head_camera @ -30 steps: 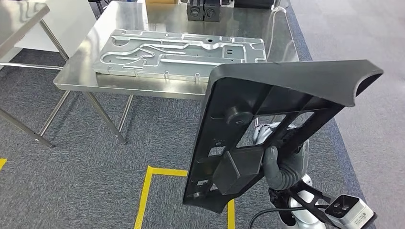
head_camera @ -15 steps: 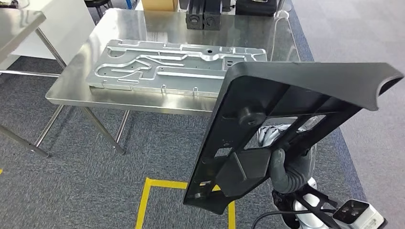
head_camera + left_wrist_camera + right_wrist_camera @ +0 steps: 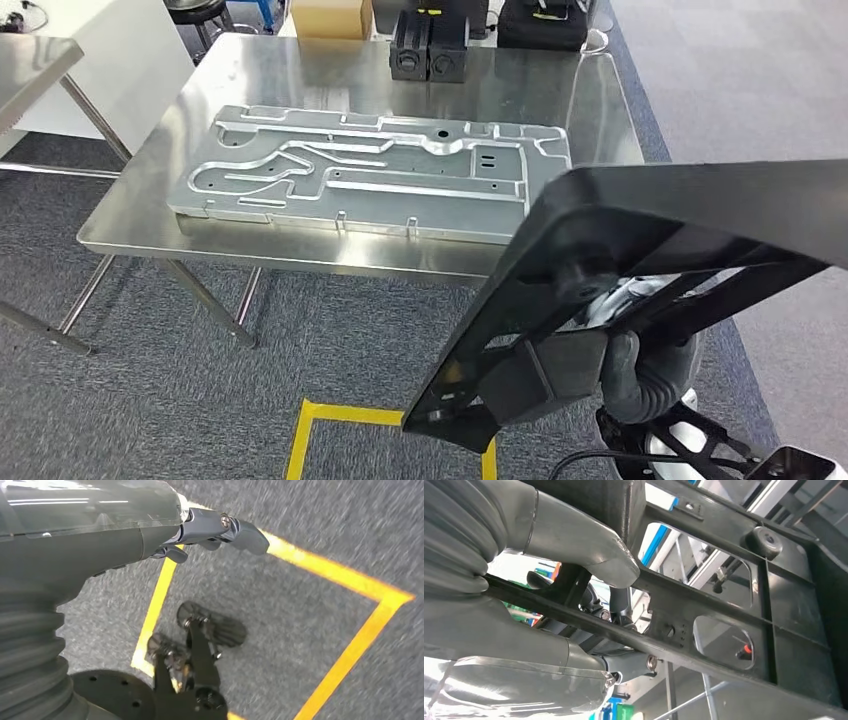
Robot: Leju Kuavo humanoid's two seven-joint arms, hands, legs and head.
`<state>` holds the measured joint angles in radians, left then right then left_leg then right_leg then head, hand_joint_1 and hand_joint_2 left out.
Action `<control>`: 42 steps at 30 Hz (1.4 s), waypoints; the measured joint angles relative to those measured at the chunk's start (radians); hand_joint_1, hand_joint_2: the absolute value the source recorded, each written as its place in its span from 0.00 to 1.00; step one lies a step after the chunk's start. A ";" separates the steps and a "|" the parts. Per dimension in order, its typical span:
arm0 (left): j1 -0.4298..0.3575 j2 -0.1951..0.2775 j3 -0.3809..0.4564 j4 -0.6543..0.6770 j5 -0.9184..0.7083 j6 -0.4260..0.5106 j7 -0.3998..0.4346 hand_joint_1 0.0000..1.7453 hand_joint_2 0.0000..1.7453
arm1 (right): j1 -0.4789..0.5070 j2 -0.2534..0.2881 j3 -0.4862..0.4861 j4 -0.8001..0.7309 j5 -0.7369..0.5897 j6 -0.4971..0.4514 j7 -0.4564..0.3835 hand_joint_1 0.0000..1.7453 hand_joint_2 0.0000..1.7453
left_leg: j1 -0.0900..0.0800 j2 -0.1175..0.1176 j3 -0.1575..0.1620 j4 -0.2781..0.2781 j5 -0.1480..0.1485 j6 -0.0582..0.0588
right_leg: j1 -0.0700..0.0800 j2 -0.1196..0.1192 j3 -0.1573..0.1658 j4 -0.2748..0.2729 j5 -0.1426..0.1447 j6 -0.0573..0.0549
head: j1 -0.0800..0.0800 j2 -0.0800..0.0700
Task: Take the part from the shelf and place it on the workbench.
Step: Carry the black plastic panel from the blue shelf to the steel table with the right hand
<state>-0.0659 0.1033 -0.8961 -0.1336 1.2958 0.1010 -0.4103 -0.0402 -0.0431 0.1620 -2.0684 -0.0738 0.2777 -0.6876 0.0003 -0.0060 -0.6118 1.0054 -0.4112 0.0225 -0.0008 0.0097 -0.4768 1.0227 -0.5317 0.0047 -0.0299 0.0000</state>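
The right hand (image 3: pixel 640 375) grips a large black plastic part (image 3: pixel 640 270), thumb and fingers wrapped around one of its ribs, and holds it tilted in the air just short of the steel tabletop (image 3: pixel 300 80). A flat machined metal plate (image 3: pixel 370 175) lies on that tabletop. The left hand (image 3: pixel 215 527) hangs over the grey carpet and yellow floor tape (image 3: pixel 350 580), holding nothing, fingers loosely apart.
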 joint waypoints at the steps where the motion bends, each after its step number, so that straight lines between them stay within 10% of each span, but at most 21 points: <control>1: -0.001 0.000 0.000 0.000 0.000 0.000 0.000 0.00 1.00 | 0.000 0.000 -0.004 -0.004 0.000 0.000 0.000 1.00 1.00 | 0.002 -0.001 0.014 -0.006 -0.004 0.005 | -0.001 -0.001 -0.019 0.037 0.002 0.005 | 0.000 0.000; 5: -0.004 -0.001 0.000 0.000 0.001 -0.001 -0.001 0.00 1.00 | 0.004 0.000 -0.012 -0.011 -0.001 0.000 0.000 1.00 1.00 | 0.004 -0.003 0.058 -0.015 -0.036 0.014 | -0.009 -0.004 -0.180 0.255 -0.083 0.025 | 0.000 0.000; 7: -0.002 -0.001 0.000 0.000 0.001 -0.001 0.000 0.00 1.00 | 0.006 0.000 -0.014 -0.011 -0.001 0.000 0.000 1.00 1.00 | 0.004 -0.005 0.085 -0.015 -0.058 0.013 | -0.012 -0.004 -0.215 0.247 -0.093 0.027 | 0.000 0.000; 12: -0.006 -0.005 -0.001 0.000 0.002 -0.001 0.000 0.00 1.00 | 0.009 0.000 -0.018 -0.012 0.000 0.000 0.000 1.00 1.00 | 0.002 -0.008 0.139 -0.019 -0.110 -0.007 | -0.003 -0.005 -0.171 0.001 0.124 0.002 | 0.000 0.000; 16: -0.010 -0.006 -0.008 0.000 0.002 -0.002 0.001 0.00 1.00 | 0.007 0.000 -0.022 -0.021 0.007 -0.002 0.000 1.00 1.00 | 0.003 -0.006 0.140 0.021 -0.112 -0.029 | -0.003 -0.003 -0.141 -0.023 0.119 -0.026 | 0.000 0.000; 21: -0.013 -0.006 -0.023 0.000 0.008 -0.003 0.000 0.00 1.00 | 0.001 0.001 -0.022 -0.025 0.021 -0.021 0.000 1.00 1.00 | 0.010 -0.002 -0.035 0.267 -0.208 -0.046 | -0.003 -0.007 -0.086 -0.027 0.079 -0.039 | 0.000 0.000; 23: -0.011 -0.006 -0.025 0.000 0.014 -0.001 0.000 0.00 1.00 | -0.011 0.002 -0.022 -0.025 0.033 -0.036 0.000 1.00 1.00 | 0.011 -0.002 -0.051 0.226 -0.181 -0.047 | -0.003 -0.005 -0.062 -0.027 0.061 -0.037 | 0.000 0.000; 27: -0.013 -0.003 -0.035 0.000 0.026 0.000 0.001 0.00 1.00 | -0.114 -0.002 -0.028 -0.016 0.039 -0.128 0.001 1.00 1.00 | 0.006 0.005 -0.012 0.018 -0.001 -0.031 | -0.001 0.000 -0.030 -0.021 0.028 -0.022 | 0.000 0.000; 32: -0.022 0.000 -0.054 0.000 0.027 -0.005 0.002 0.00 1.00 | -0.315 -0.029 -0.095 0.022 0.003 -0.157 0.015 1.00 1.00 | 0.007 0.001 -0.006 0.002 0.010 -0.006 | -0.003 0.001 -0.047 0.021 -0.014 0.007 | 0.000 0.000; 36: -0.025 0.001 -0.067 0.000 0.028 -0.005 0.002 0.00 1.00 | -0.388 -0.041 -0.134 0.047 -0.001 -0.153 0.022 1.00 1.00 | 0.008 0.000 0.001 0.000 0.001 0.005 | -0.007 -0.003 -0.187 0.260 -0.098 0.018 | 0.000 0.000; 38: -0.024 0.001 -0.072 0.000 0.029 -0.005 0.001 0.00 1.00 | -0.403 -0.043 -0.140 0.055 -0.003 -0.159 0.024 1.00 1.00 | 0.008 -0.004 0.008 0.001 -0.006 0.004 | -0.010 -0.004 -0.205 0.247 -0.050 0.019 | 0.000 0.000; 42: -0.026 0.002 -0.079 0.000 0.034 -0.005 -0.007 0.00 1.00 | -0.539 -0.051 -0.163 0.081 -0.037 -0.202 0.097 1.00 1.00 | 0.003 -0.006 0.011 0.015 -0.022 -0.010 | -0.009 -0.003 -0.135 0.021 0.085 0.008 | 0.000 0.000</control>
<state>-0.0920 0.1052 -0.9749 -0.1335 1.3294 0.0956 -0.4170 -0.5794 -0.0941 -0.0005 -1.9870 -0.1110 0.0756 -0.5910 0.0030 -0.0122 -0.6004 1.0205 -0.4332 0.0125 -0.0094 0.0068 -0.6117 1.0440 -0.4469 0.0124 -0.0301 0.0000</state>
